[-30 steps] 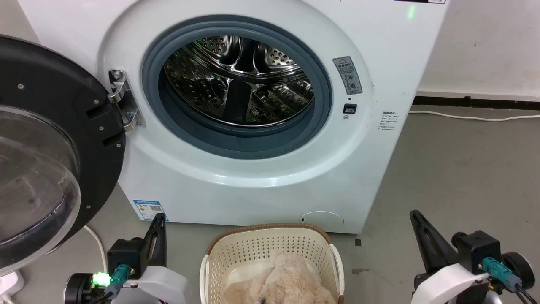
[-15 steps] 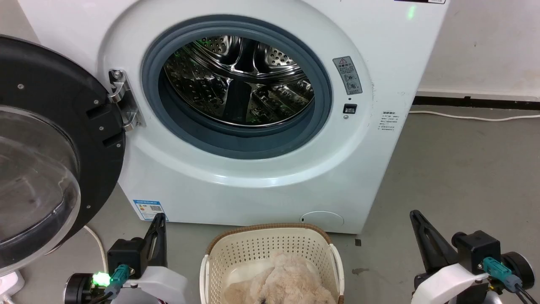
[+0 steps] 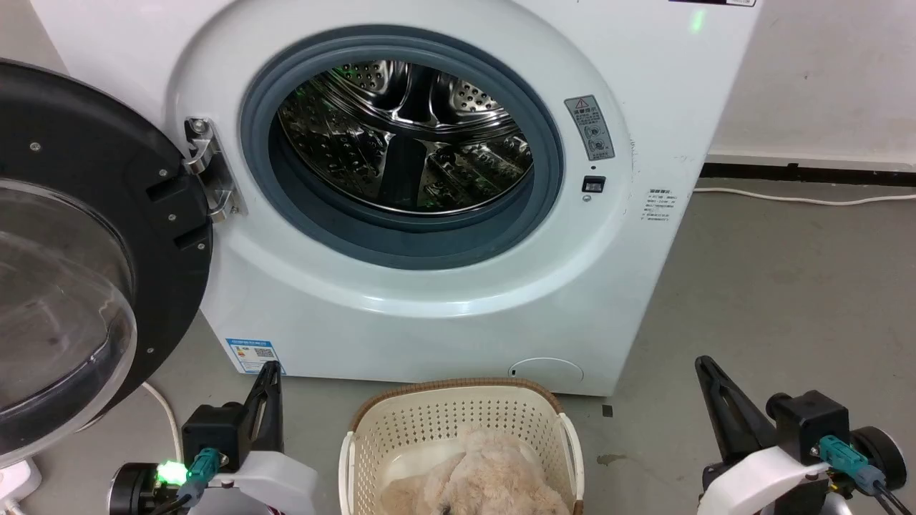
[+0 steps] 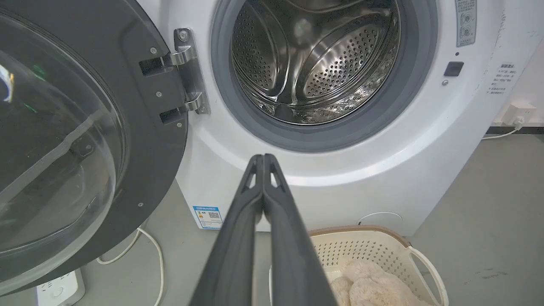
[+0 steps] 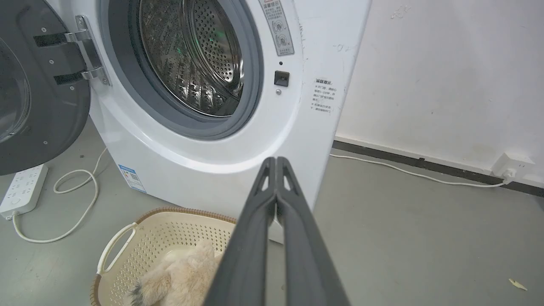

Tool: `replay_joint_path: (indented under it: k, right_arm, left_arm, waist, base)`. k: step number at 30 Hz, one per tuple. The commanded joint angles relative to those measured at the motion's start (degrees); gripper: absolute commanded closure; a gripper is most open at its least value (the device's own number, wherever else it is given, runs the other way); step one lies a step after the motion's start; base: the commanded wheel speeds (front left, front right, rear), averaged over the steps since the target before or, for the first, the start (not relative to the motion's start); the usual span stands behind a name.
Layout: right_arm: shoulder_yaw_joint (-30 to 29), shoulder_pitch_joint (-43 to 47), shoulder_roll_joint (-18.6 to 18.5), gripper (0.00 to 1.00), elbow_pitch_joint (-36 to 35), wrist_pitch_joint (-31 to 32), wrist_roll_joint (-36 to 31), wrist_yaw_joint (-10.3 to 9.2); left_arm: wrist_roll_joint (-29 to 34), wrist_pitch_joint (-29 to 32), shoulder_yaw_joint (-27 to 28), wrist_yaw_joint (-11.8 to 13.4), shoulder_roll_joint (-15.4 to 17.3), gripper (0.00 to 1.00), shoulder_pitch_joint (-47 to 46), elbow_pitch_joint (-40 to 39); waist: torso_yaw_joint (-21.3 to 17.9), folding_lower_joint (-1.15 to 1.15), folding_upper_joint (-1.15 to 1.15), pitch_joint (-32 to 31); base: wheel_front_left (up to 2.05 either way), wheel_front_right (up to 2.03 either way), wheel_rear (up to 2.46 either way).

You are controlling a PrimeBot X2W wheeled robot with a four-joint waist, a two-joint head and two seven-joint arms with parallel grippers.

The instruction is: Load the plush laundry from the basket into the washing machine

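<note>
Since door [image 3: 164, 193] is swung fully left, drum [image 3: 401, 136] mouth is clear for loading. Toy [image 3: 481, 476] sits in basket [image 3: 458, 388], parked just below washer [image 3: 444, 315] front, so the lift looks short. Left gripper [image 4: 263, 157] and right gripper [image 5: 276, 160] flank basket, fingers pressed together, both empty. Nothing grasped yet.

Grey concrete floor [image 3: 787, 286], scuffed white painted wall [image 5: 446, 76], black skirting strip [image 3: 809, 174] along its base, white power strip [image 5: 23, 189] lying on floor.
</note>
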Motion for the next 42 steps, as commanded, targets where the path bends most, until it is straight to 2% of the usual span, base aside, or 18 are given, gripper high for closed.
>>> replay_joint_path:
  k: [1, 20, 21, 42]
  right_arm:
    - [0.0, -0.7, -0.1, 1.0, 0.1, 0.0, -0.4, 0.03]
    - [0.0, -0.7, -0.1, 1.0, 0.1, 0.0, -0.4, 0.03]
    - [0.0, 0.0, 0.0, 0.0, 0.0, 0.0, 0.0, 0.0]
    - [-0.2, 1.5, 0.0, 0.0, -0.2, -1.6, 2.9, 0.0]
  left_arm:
    - [0.1, 0.0, 0.0, -0.2, 0.0, 1.0, -0.9, -0.2]
    - [0.1, 0.0, 0.0, -0.2, 0.0, 1.0, -0.9, -0.2]
    - [0.0, 0.0, 0.0, 0.0, 0.0, 0.0, 0.0, 0.0]
    - [-2.3, -1.1, -2.3, 0.9, 0.0, 0.0, 0.0, 0.2]
  waist:
    - [0.0, 0.0, 0.0, 0.0]
    - [0.0, 0.0, 0.0, 0.0]
    - [0.0, 0.0, 0.0, 0.0]
    - [0.0, 0.0, 0.0, 0.2]
  base:
    - [0.0, 0.0, 0.0]
    - [0.0, 0.0, 0.0]
    - [0.0, 0.0, 0.0]
    - [0.0, 0.0, 0.0]
